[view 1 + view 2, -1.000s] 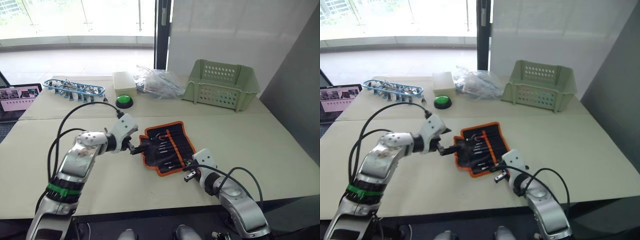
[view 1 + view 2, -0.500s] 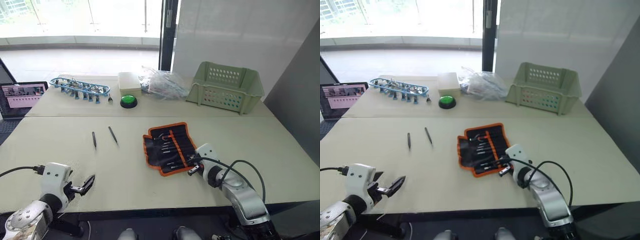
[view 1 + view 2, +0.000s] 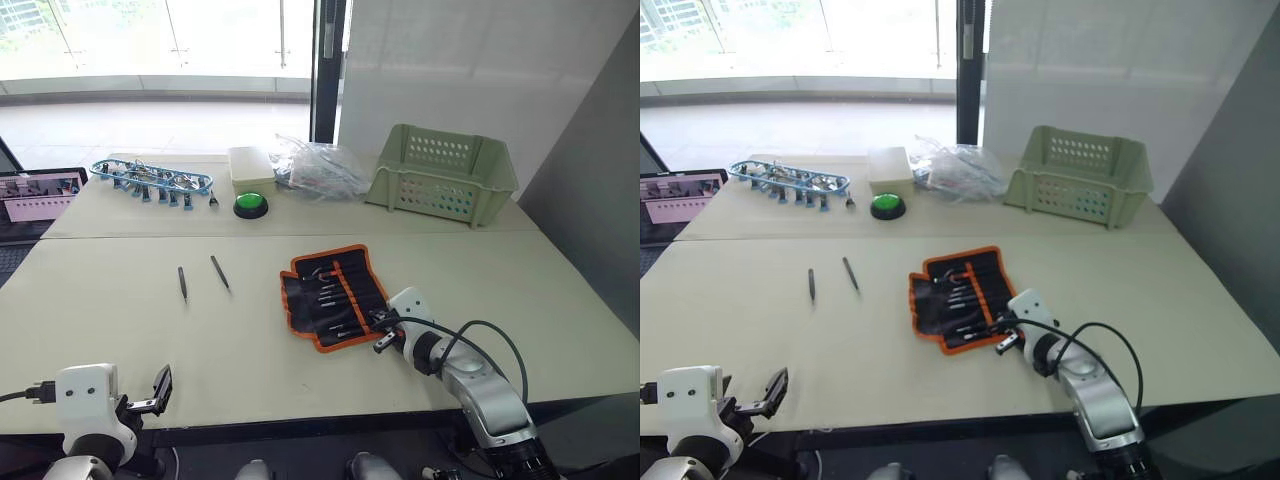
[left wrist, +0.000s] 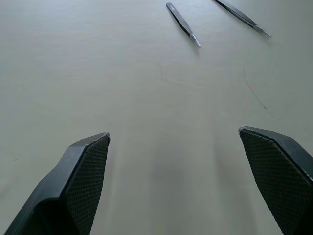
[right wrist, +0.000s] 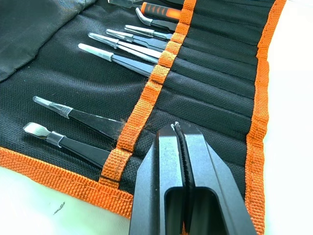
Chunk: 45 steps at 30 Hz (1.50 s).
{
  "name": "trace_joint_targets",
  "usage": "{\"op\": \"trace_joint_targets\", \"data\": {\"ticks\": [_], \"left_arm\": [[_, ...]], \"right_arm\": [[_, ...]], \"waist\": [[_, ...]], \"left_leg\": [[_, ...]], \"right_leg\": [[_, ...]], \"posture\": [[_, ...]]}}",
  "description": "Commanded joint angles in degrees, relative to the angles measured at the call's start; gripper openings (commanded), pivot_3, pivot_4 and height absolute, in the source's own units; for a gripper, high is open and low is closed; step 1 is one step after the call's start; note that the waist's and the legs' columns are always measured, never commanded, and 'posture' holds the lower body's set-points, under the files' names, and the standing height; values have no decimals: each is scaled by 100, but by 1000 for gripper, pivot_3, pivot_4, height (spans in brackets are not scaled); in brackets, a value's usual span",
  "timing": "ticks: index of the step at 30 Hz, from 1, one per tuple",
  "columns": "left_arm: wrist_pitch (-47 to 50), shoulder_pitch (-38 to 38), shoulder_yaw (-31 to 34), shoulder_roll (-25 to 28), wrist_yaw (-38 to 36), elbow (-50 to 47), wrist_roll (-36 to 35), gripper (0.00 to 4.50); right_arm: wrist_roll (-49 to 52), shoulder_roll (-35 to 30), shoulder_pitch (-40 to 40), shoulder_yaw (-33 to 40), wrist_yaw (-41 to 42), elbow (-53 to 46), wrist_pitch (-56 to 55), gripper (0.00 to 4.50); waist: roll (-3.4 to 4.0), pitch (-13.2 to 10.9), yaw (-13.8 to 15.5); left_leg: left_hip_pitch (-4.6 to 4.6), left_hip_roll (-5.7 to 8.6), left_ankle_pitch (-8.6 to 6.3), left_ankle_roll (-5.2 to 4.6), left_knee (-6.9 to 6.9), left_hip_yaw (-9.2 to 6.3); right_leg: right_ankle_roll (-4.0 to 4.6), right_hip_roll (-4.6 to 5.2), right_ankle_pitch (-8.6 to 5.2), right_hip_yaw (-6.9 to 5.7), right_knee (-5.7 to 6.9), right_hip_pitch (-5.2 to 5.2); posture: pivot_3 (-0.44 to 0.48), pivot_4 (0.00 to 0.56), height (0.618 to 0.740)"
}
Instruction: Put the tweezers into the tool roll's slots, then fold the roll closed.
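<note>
tool roll (image 3: 333, 296) open, tweezers (image 5: 115, 57) in slots (image 5: 161, 73)

I can read no words, numbers, brands or signs anywhere I look. The tool roll (image 3: 334, 296) bears no label I can make out, and the screen (image 3: 38, 194) well to its left is too small to read.

Two tweezers (image 3: 830, 279) lie beside the tool roll (image 3: 958, 298).
</note>
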<state>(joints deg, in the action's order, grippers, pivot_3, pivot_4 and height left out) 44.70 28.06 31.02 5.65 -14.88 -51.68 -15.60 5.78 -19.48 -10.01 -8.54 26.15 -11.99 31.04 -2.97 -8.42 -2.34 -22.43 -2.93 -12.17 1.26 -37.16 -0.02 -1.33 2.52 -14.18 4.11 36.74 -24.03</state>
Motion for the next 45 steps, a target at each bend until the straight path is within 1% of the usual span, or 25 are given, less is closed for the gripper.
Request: {"op": "trace_joint_targets", "data": {"ticks": [1, 5, 8, 10, 13, 15, 19, 25, 28, 33, 38, 39, 45], "left_arm": [[-67, -452, -179, 123, 265, 265, 48, 4484], [-108, -1065, -409, 290, 503, 923, 168, 4484], [-239, -1852, -649, 357, 812, 1798, 370, 4484], [-369, -2149, -748, 399, 918, 2155, 470, 4484], [-646, -2845, -924, 427, 1088, 3085, 612, 4484], [-774, -3060, -1002, 454, 1107, 3445, 651, 4484], [-1000, -3458, -1037, 445, 1327, 4244, 772, 4484], [-1386, -3915, -1189, 420, 1339, 5050, 774, 4484], [-1588, -4202, -1247, 460, 1325, 5487, 779, 3642], [-1850, -4572, -1335, 496, 1248, 6074, 803, 1997], [-1993, -4656, -1443, 435, 1179, 6240, 792, 314], [-2014, -4650, -1447, 425, 1174, 6244, 785, 41], [-2084, -4574, -1446, 426, 1168, 6176, 795, 15]], "right_arm": [[-20, 4, 123, -218, 124, 256, 118, 0], [-26, 10, 78, -198, 118, 288, 103, 0], [-30, 11, 76, -144, 96, 260, 111, 0], [-37, 17, 68, -129, 96, 248, 123, 0], [-50, -3, 114, -83, 66, 188, 141, 0], [-57, -9, 122, -71, 57, 165, 150, 0], [-49, -14, 130, -15, 23, 104, 183, 0], [-38, -13, 156, -31, -27, 36, 215, 0], [-28, -18, 157, -19, -39, -1, 247, 0], [-26, -24, 161, -17, -51, -35, 280, 0], [-23, -14, 120, -4, -73, -21, 289, 0], [-23, -13, 120, -3, -75, -25, 292, 0], [-19, -36, 170, 5, -82, -87, 314, 0]], "waist": [[0, 0, 0], [-1, 1, -9], [-1, 1, -13], [-7, 3, -11], [-3, 2, -8], [-3, 2, -6], [18, 8, 7], [58, 18, 64], [71, 25, 114], [73, 24, 176], [73, 24, 181], [73, 24, 183], [77, 23, 220]], "left_leg": [[1, 0, 0, 0, 0, -1], [7, 1, 0, 1, 0, -3], [3, 2, 0, 0, 7, -1], [3, 4, 1, -1, 10, -4], [3, 6, 1, -1, 13, -5], [4, 6, 1, -1, 15, -7], [7, 7, 1, -1, 18, -6], [18, 10, 1, -1, 20, -8], [25, 11, 1, -1, 20, -8], [37, 13, 1, 0, 20, -9], [39, 13, 1, 0, 19, -9], [39, 13, 1, 0, 19, -9], [39, 12, 1, 0, 23, -10]], "right_leg": [[0, 0, 0, 0, 0, -2], [0, -2, 0, -1, -1, 3], [-1, -2, 1, 0, 0, 6], [-3, -7, 2, -1, 5, 5], [-12, -7, 7, 2, 3, 8], [-40, -8, 24, 0, 3, 8], [-45, -7, 26, 1, 3, 11], [-42, -7, 26, 0, 6, 17], [-31, -7, 19, 0, 6, 25], [-13, -5, 8, -1, -1, 45], [-14, -3, 8, -3, -8, 55], [-15, -2, 8, -3, -10, 56], [-26, -1, 12, -8, -48, 74]], "posture": [[0, 150, 725], [0, 150, 725], [0, 150, 725], [0, 150, 725], [0, 150, 725], [0, 150, 725], [0, 150, 725], [0, 150, 725], [0, 150, 725], [0, 150, 725], [0, 150, 725], [0, 150, 725], [0, 150, 725]]}}
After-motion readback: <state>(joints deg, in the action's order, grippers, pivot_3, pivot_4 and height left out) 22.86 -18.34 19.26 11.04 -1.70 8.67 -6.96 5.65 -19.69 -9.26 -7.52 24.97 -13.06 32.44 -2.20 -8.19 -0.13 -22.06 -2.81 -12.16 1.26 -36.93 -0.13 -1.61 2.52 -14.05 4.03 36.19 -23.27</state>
